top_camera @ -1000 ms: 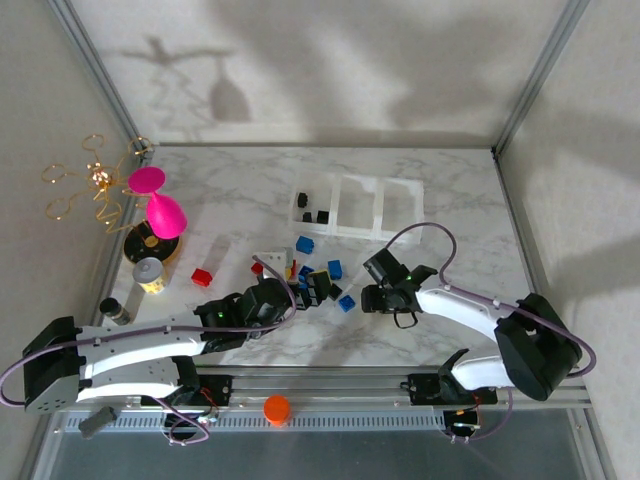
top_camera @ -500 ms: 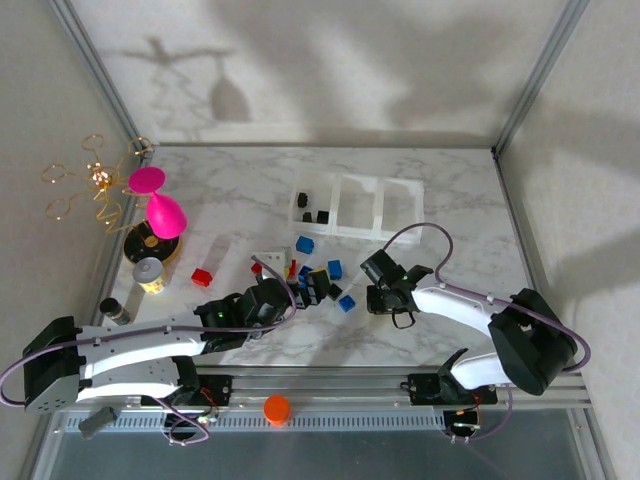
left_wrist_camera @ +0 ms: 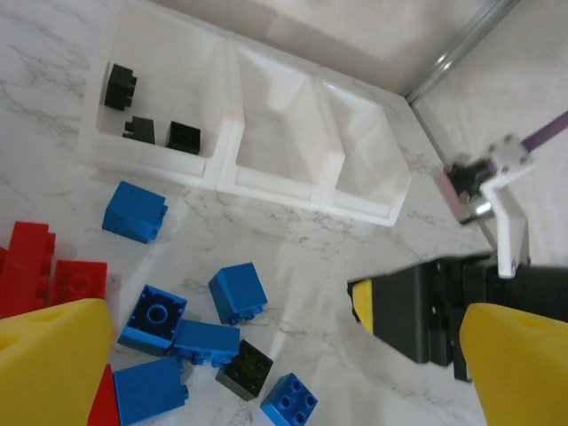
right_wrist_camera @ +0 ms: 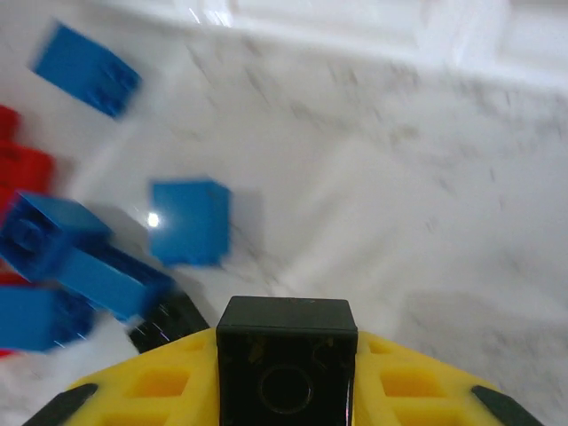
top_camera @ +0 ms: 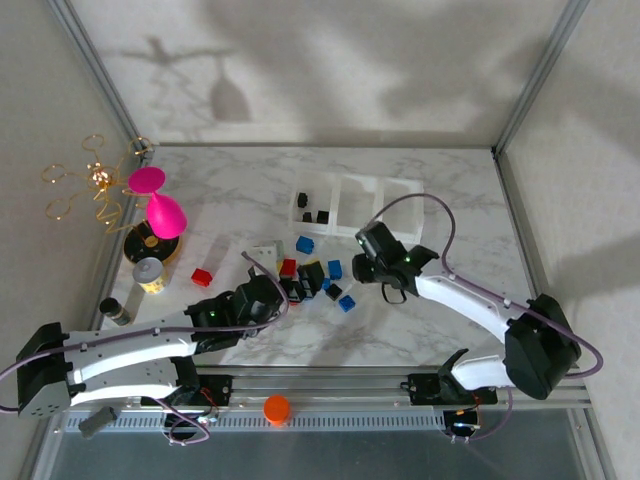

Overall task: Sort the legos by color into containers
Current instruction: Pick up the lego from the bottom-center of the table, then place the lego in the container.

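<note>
Right claw (top_camera: 362,264): pinching a black brick (right_wrist_camera: 286,342)
Tray with black bricks (left_wrist_camera: 155,167): at 11 o'clock from it
Left claw (left_wrist_camera: 284,377): spread above the pile

1. Black brick (right_wrist_camera: 286,359), clamped in right end effector (right_wrist_camera: 286,383): lower part cut off by the bottom edge of the right wrist view.
2. Blue bricks (right_wrist_camera: 189,222), red bricks (right_wrist_camera: 18,167), containers (right_wrist_camera: 337,19), same view: smeared by blur, with the last two also clipped by the edges.
3. Second black brick (right_wrist_camera: 164,324): part hidden behind a yellow finger (right_wrist_camera: 151,386).
4. Left end effector (left_wrist_camera: 284,351): fingers (left_wrist_camera: 49,359) cut off by the bottom edge.
5. Brick pile (top_camera: 318,276), top view: partly covered by the left arm; pieces too small to count.
</note>
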